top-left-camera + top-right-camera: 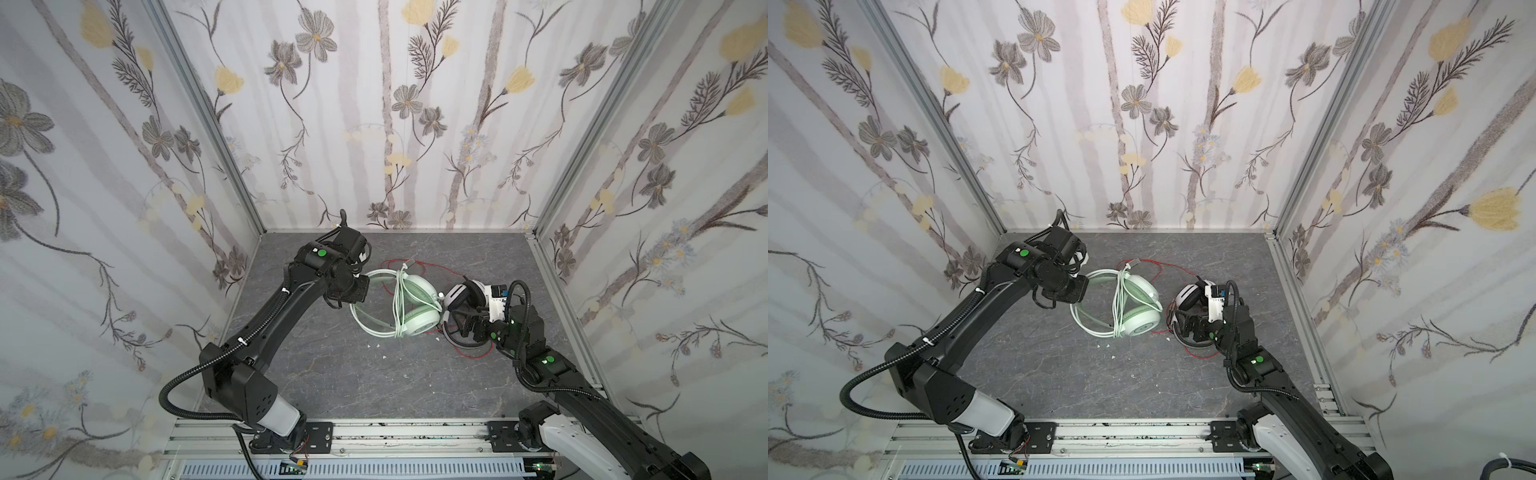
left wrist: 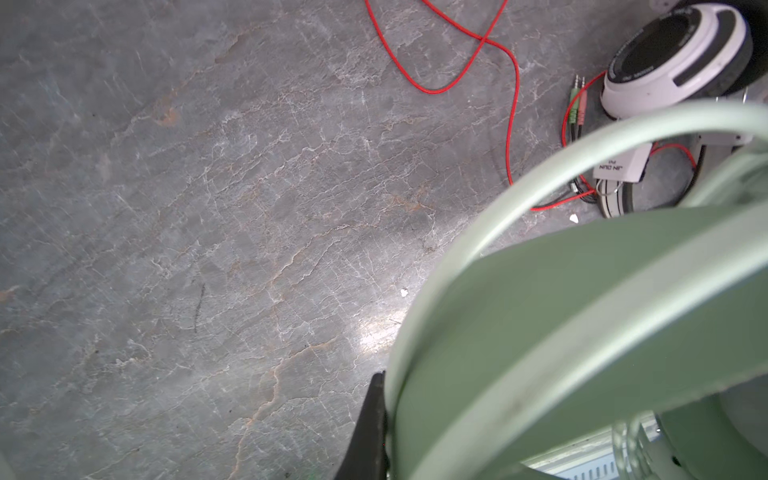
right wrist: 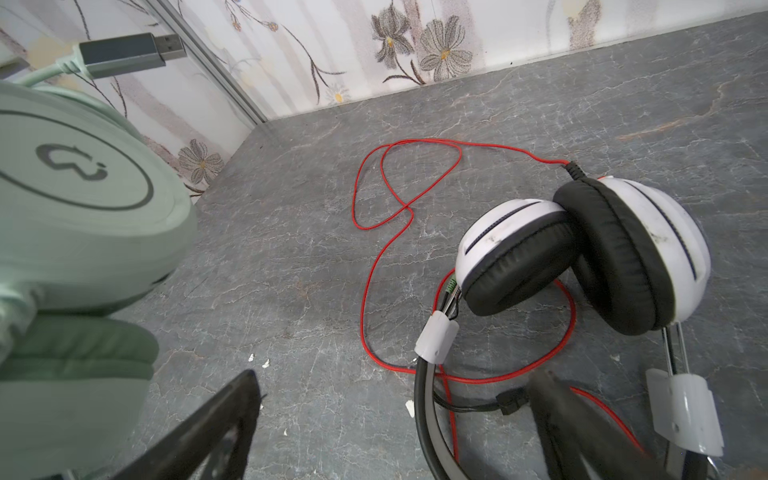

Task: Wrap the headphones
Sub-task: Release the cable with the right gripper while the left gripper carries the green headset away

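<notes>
Our left tool clamps the mint headset; our right tool stands wide open, empty, over the white-and-black headset.

Mint-green headset: smooth matt plastic, soft padded cushions. White-and-black headset: glossy, scuffed white plastic shells and wrinkled black leatherette pads. Red cable looks smooth. Tabletop: grey stone-look, faintly shiny. USB plug: brushed metal.

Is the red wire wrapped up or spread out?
Spread out: the red wire lies in loose loops beside the white-and-black headphones.
</notes>
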